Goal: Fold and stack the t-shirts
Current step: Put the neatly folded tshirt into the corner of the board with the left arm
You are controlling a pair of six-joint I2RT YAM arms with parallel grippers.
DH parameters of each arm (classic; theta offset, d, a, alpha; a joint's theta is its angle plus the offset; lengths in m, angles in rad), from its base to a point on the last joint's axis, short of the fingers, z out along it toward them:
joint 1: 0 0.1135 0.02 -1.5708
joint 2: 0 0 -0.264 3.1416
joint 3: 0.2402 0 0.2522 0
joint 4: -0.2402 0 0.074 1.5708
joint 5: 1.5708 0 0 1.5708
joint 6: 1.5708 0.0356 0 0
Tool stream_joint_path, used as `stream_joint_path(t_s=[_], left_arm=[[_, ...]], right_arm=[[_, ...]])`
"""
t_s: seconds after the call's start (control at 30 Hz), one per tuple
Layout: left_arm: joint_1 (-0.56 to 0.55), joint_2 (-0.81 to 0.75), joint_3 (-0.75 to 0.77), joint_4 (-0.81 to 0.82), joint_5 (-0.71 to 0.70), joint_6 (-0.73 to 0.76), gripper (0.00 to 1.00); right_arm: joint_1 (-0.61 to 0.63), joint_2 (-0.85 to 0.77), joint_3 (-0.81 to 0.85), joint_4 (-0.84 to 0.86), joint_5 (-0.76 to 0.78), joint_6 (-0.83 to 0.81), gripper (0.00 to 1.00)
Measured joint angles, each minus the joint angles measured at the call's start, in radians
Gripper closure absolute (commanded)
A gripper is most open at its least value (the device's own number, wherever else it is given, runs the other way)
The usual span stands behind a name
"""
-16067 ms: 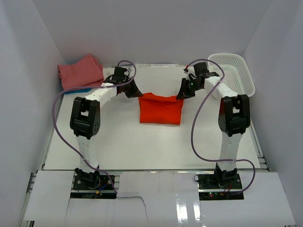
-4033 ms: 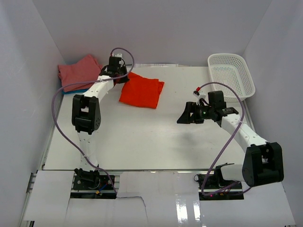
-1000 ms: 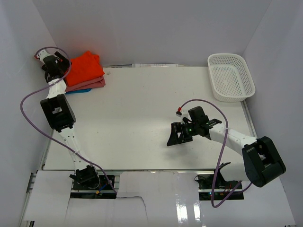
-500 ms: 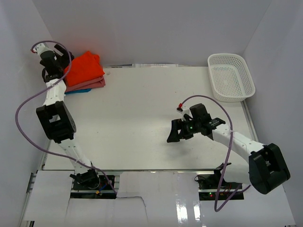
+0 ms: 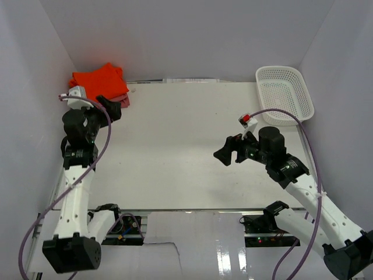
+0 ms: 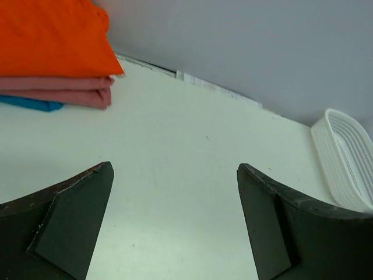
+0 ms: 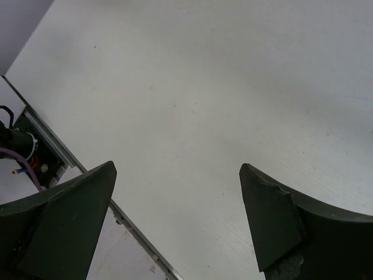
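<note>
Left wrist: t-shirts (image 6: 55, 55) stacked; jaws apart

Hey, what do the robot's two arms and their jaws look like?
The left arm and right arm both have white links and black joints. A purple cable loops along each. The jaws are flat black wedges. A small red tag sits by the right wrist.

Top view: bright, even, diffuse light; white walls take faint lavender cast. Shadows on table (image 5: 175, 146) weak, soft-edged. Glare streaks on glossy panel (image 5: 233, 256) at near edge.
Left wrist view: left gripper fingers (image 6: 64, 227) dark, underexposed, edges slightly soft; greenish tinge on table between them; orange-red t-shirt (image 6: 46, 35) oversaturated, fold detail flat.
Right wrist view: right gripper fingers (image 7: 58, 221) near-black; surface evenly lit.
</note>
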Motion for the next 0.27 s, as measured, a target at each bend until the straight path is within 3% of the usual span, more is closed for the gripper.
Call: stream_joint_path(t_s=[0.27], left_arm=[[-0.002, -0.337, -0.148, -0.164, 0.138, 0.011, 0.02]], right_arm=[[0.000, -0.125, 0.013, -0.035, 0.026, -0.006, 0.07]])
